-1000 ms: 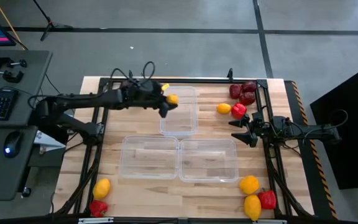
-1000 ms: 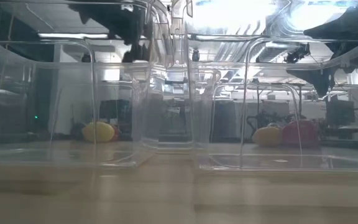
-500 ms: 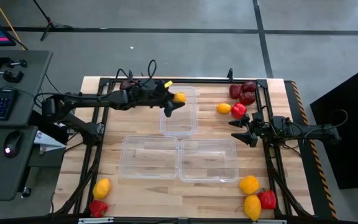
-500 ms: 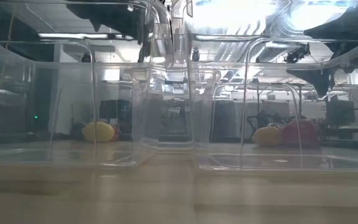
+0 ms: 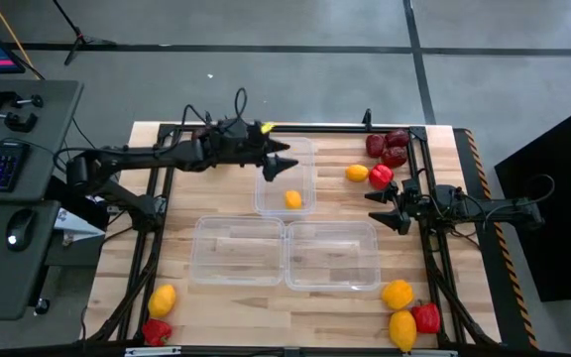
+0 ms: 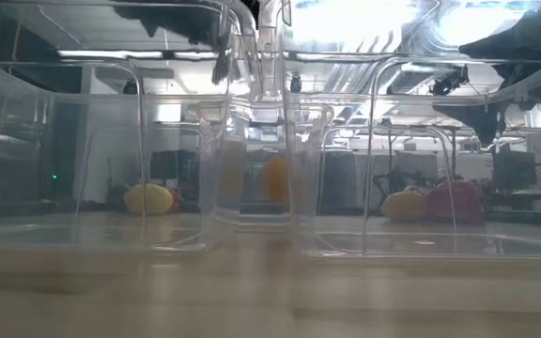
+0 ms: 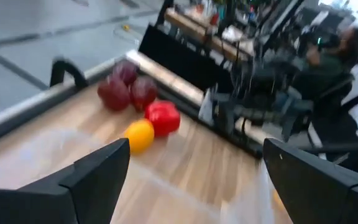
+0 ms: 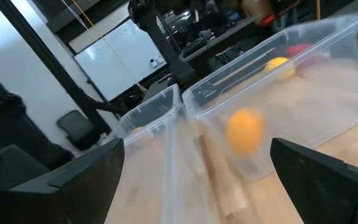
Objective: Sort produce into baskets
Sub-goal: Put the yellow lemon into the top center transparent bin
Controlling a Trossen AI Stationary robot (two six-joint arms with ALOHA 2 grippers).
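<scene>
An orange citrus is inside the far basket, a clear tub, and no gripper touches it. It is blurred in the low view and the right wrist view, so I cannot tell whether it rests on the basket floor. My left gripper hangs open over that basket's far left part, with nothing between its fingers. My right gripper waits open at the table's right side. Two more clear baskets stand side by side nearer the front.
Maroon fruits, an orange fruit and a red pepper lie far right. Orange, yellow and red pieces lie near right. A yellow piece and a red pepper lie near left. A black frame borders the table.
My left gripper carried the orange citrus a little toward the table's right, over the far basket. It then opened, let go, rose slightly and tipped its fingers up. The citrus dropped into the far basket, toward its near side.
</scene>
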